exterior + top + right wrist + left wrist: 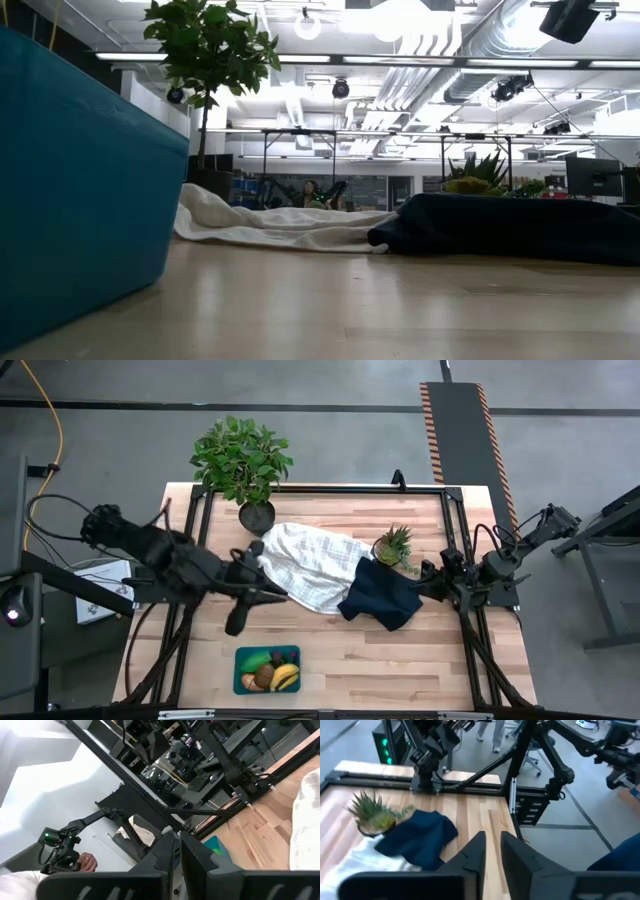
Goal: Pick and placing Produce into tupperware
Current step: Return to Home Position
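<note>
The teal tupperware (243, 656) stands near the table's near edge, left of centre; its wall (80, 180) fills the left of the low view. The produce lies inside it: yellow banana (286, 678), green piece (258, 660), brown kiwi-like ball (264, 677), an orange piece and small dark bits. My left gripper (278, 596) (492, 836) hangs shut above the table, pointing toward the right side, beyond the tupperware and beside the white cloth. My right gripper (418, 582) (177, 836) is shut at the navy cloth's right edge, pointing left. Neither gripper shows in the low view.
A white cloth (310, 565) and a dark navy cloth (382, 595) lie crumpled mid-table, overlapping. A large potted plant (243, 460) stands at the far edge, and a small pineapple-like plant (393, 546) behind the navy cloth. Bare wood lies right of the tupperware (400, 660).
</note>
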Tool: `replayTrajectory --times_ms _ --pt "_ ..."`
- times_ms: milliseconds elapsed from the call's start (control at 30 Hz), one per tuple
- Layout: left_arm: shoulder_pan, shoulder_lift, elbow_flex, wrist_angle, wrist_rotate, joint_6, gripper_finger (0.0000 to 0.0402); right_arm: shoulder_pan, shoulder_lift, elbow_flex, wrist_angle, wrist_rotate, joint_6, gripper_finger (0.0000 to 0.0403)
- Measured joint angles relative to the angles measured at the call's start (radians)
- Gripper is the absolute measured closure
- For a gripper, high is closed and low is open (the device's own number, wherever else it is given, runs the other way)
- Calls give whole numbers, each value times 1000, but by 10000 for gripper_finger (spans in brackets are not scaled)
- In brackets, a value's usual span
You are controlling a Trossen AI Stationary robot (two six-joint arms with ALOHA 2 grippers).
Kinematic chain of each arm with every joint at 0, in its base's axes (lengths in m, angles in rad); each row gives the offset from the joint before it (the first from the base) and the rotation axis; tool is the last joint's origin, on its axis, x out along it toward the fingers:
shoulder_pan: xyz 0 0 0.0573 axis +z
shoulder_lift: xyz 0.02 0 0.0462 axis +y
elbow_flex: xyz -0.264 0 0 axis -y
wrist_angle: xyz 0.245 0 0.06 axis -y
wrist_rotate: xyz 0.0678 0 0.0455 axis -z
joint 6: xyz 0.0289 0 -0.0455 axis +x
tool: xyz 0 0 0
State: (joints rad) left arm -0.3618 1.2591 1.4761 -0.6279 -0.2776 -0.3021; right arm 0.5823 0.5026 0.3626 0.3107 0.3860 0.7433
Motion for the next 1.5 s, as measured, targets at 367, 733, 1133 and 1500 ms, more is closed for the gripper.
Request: replayTrajectory --times_ms 367,733,1133,1500 --pt "124 -174 -46 -28 119 167 396 0 0 0 0 99 13 385" --pt "165 -606 -627 404 161 87 399 0 0 0 0 183 61 385" --pt "166 -1009 -1088 771 59 114 401 0 0 0 -4 255 105 385" --pt "166 -1189 -1224 760 119 84 401 0 0 0 -7 295 121 385"
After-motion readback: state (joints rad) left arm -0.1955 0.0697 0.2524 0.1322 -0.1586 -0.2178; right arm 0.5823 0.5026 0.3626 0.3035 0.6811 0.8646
